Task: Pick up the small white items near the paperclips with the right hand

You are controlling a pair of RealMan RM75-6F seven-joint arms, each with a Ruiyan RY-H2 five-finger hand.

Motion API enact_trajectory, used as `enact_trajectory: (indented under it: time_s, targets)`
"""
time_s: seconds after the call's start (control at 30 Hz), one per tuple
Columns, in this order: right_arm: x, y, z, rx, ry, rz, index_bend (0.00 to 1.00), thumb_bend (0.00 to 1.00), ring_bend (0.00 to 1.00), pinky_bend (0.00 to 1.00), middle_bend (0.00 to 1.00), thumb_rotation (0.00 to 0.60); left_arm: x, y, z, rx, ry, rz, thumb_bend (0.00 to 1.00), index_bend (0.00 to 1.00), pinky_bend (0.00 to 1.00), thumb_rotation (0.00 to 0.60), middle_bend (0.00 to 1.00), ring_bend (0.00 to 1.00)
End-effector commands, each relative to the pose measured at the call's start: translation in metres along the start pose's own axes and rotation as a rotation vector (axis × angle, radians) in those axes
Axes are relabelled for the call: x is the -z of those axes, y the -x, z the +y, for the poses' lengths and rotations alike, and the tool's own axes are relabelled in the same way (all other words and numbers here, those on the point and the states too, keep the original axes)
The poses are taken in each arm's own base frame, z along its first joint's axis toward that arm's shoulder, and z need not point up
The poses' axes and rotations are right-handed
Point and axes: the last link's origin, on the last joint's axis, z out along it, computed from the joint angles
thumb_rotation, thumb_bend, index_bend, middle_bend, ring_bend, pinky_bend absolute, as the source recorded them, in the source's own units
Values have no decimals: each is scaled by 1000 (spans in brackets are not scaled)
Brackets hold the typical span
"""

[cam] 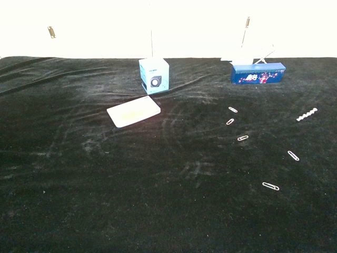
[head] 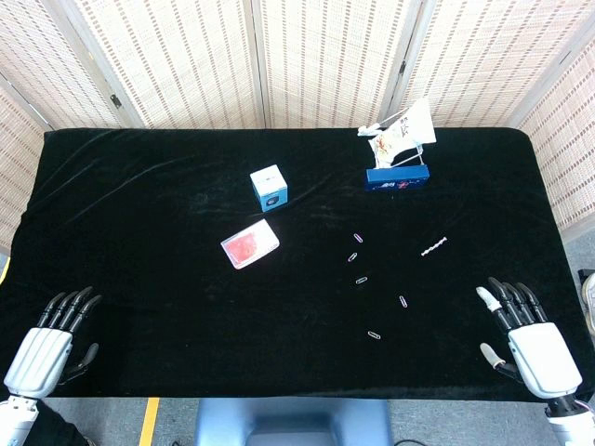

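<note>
A short row of small white items (head: 434, 246) lies on the black cloth, right of several scattered paperclips (head: 362, 280); the chest view shows the white items (cam: 306, 114) at its right edge and the paperclips (cam: 243, 138) trailing toward the front. My right hand (head: 525, 339) hovers near the table's front right edge, fingers spread and holding nothing, well in front of the white items. Near the front left edge my left hand (head: 54, 336) hovers open and empty. Neither hand shows in the chest view.
A small white and blue cube box (head: 269, 187) stands mid-table, with a flat pack (head: 250, 244) with a red picture in front of it. A blue box (head: 398, 177) with papers clipped above it sits at the back right. Woven screens stand behind the table.
</note>
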Motion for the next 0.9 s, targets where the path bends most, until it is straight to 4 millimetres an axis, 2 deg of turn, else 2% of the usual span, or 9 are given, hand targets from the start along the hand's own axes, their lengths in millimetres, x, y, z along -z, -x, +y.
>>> enact_trajectory:
  time_s: [0.03,0.27,0.43,0.53,0.77,0.9]
  targets:
    - [0,0,0,0,0,1,49,307,0,0,0,600,0,0,0,1,-1,0,487,0,0,600,0,0]
    - [-3,0,5,-5,20,-6,49,308,0,0,0,600,-1,1,0,-3,2,-2,486,0,0,600,0,0]
    - [-17,2,5,-43,-15,-22,66,307,0,0,0,600,0,1,-1,-2,-5,-5,487,0,0,600,0,0]
    - [-33,6,12,-29,-24,-46,158,308,0,0,0,600,0,1,-2,0,-10,-6,487,0,0,600,0,0]
    - [-92,13,13,8,-41,-67,315,307,0,0,0,600,-2,-1,-4,5,-16,-3,487,0,0,600,0,0]
    - [-121,28,14,55,-18,-59,395,308,0,0,0,600,1,-2,-4,13,-13,3,486,0,0,600,0,0]
